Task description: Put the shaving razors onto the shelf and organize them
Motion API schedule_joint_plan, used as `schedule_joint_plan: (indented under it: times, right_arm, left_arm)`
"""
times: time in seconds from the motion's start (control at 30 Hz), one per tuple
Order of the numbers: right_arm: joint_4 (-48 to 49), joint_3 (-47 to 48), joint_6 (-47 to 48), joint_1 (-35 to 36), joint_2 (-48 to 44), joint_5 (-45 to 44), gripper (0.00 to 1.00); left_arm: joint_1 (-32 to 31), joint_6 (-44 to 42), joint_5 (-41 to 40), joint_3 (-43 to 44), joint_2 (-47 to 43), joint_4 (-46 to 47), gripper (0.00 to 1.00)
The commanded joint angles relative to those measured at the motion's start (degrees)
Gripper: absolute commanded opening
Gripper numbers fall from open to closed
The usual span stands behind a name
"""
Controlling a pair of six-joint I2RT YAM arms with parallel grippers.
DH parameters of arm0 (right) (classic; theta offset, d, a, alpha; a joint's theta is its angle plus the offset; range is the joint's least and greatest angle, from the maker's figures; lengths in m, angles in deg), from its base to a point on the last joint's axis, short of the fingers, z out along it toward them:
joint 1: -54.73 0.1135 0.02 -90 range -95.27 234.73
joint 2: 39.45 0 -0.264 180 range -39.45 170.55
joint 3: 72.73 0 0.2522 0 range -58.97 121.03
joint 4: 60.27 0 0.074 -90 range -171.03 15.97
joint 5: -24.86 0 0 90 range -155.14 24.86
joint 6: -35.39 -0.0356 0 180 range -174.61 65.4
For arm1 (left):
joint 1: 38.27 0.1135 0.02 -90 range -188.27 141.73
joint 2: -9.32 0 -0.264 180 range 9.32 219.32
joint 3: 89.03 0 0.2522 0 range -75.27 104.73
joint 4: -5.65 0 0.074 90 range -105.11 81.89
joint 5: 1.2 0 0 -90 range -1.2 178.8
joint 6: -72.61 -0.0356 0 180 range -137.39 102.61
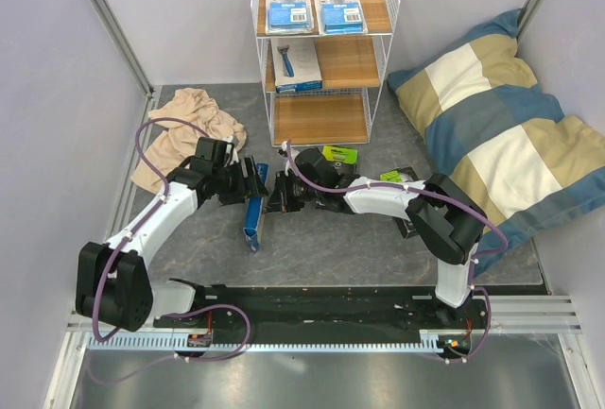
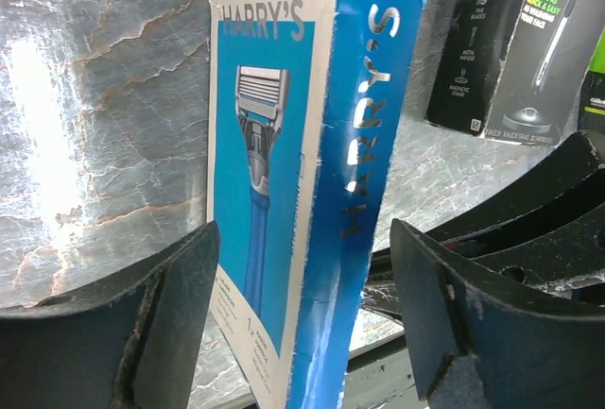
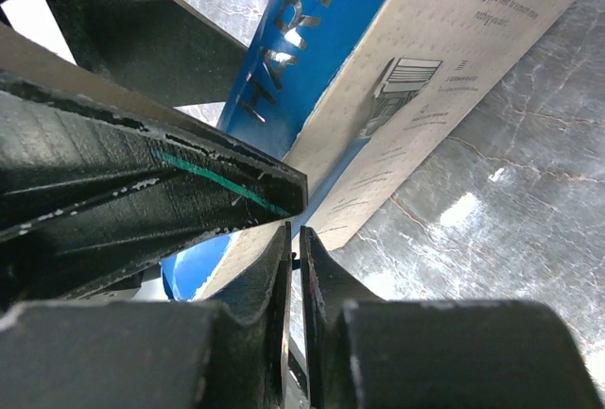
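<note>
Left gripper (image 2: 302,239): stands open, one finger (image 2: 142,333) on each side of a blue-and-white razor box (image 2: 284,144); a sliver of gap shows at the right-hand finger, and contact at the other cannot be told.
Right gripper (image 3: 293,244): closed almost tip to tip, tips right at the lower edge of the same box (image 3: 397,78); cannot tell whether a thin edge of card sits pinched between them.
Both arms: meet over the middle of the grey stone-patterned floor (image 1: 331,239), in front of the shelf (image 1: 390,12).
Razor box, from above (image 1: 253,225): stands on a narrow side on the floor, blue spine up, just below the two grippers.
Top board: carries two white-and-blue blister cards (image 1: 289,6) (image 1: 337,7), side by side, lying flat.
Middle board: carries one white pack with a blue razor (image 1: 296,64), lying flat toward the left end.
Black-and-green boxes: one (image 1: 339,154) on the floor near the shelf's foot, another (image 1: 402,178) partly hidden behind the right arm.
Left of shelf: a crumpled beige towel (image 1: 189,121).
Right of shelf: a striped pillow (image 1: 501,126) against the wall.
</note>
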Motion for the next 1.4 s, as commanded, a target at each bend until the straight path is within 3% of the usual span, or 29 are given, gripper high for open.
schedule_joint_plan:
  times: [0.0,0.2,0.3,0.57,0.63,0.7,1.1,1.37]
  right_arm:
    - [-1.8,1.6,2.4,0.3,-1.9,-1.2,0.14]
    - [-4.9,-1.5,4.7,0.0,-5.5,-3.4,0.15]
    - [-5.8,-3.2,5.4,-0.4,-7.2,-4.1,0.17]
    - [-6.3,-6.6,5.7,-1.5,-10.3,-4.7,0.24]
    - [-6.3,-7.1,5.7,-1.7,-10.8,-4.7,0.37]
    - [-6.3,-7.5,5.5,-1.9,-11.7,-4.7,0.46]
    - [-5.8,-11.3,3.3,-5.7,-20.6,-4.5,0.81]
    - [-1.2,-16.2,-1.6,-10.8,-30.1,-1.5,0.95]
  left_arm:
    - [-0.2,-2.8,-1.2,2.1,1.2,0.3,0.76]
    - [-0.2,-3.0,-2.0,2.6,2.9,0.2,0.72]
    - [-0.2,-3.2,-2.2,2.9,4.0,0.3,0.65]
    - [-0.3,-3.2,-1.4,3.7,4.5,0.1,0.26]
    - [-0.3,-3.2,-1.3,4.1,4.1,0.0,0.15]
    - [-0.3,-3.3,-1.2,4.8,3.3,-0.3,0.11]
    - [-0.2,-5.6,3.6,12.5,0.7,-0.4,0.09]
    - [-0.1,-4.2,14.9,13.4,-1.6,8.2,0.09]
